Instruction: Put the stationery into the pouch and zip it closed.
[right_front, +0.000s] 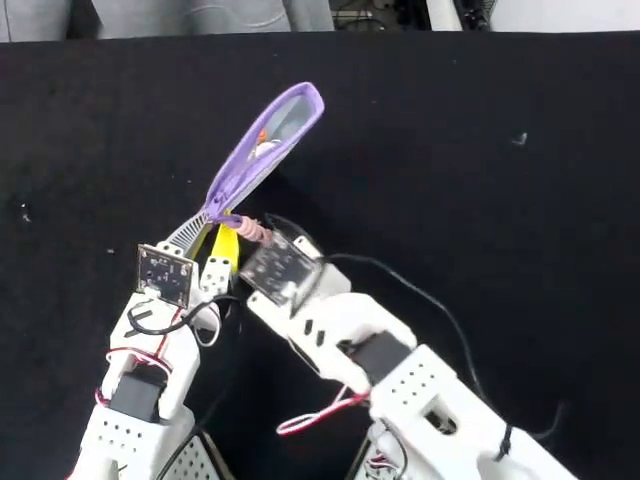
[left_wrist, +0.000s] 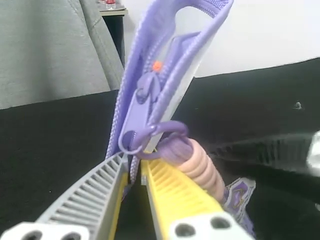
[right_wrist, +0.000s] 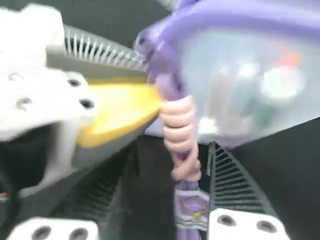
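Observation:
The purple-edged clear pouch (right_front: 262, 150) is held up off the black table, slanting away to the far right. Stationery (right_wrist: 275, 80) shows through its clear side. My left gripper (right_front: 212, 235) is shut on the pouch's near end, the grey and yellow fingers (left_wrist: 165, 195) pinching its edge just under the zip slider (left_wrist: 140, 95). A pink coiled cord (left_wrist: 200, 165) with a purple tag (right_wrist: 192, 205) hangs from the slider's ring. My right gripper (right_front: 258, 232) stands beside the left one, its black fingers (right_wrist: 235, 175) apart with the cord between them.
The black table (right_front: 500, 150) stretches wide to the far side and right. A black cable (right_front: 420, 290) and a red-and-white wire loop (right_front: 310, 415) trail from the right arm. Grey fabric (left_wrist: 50, 50) hangs behind the table's far edge.

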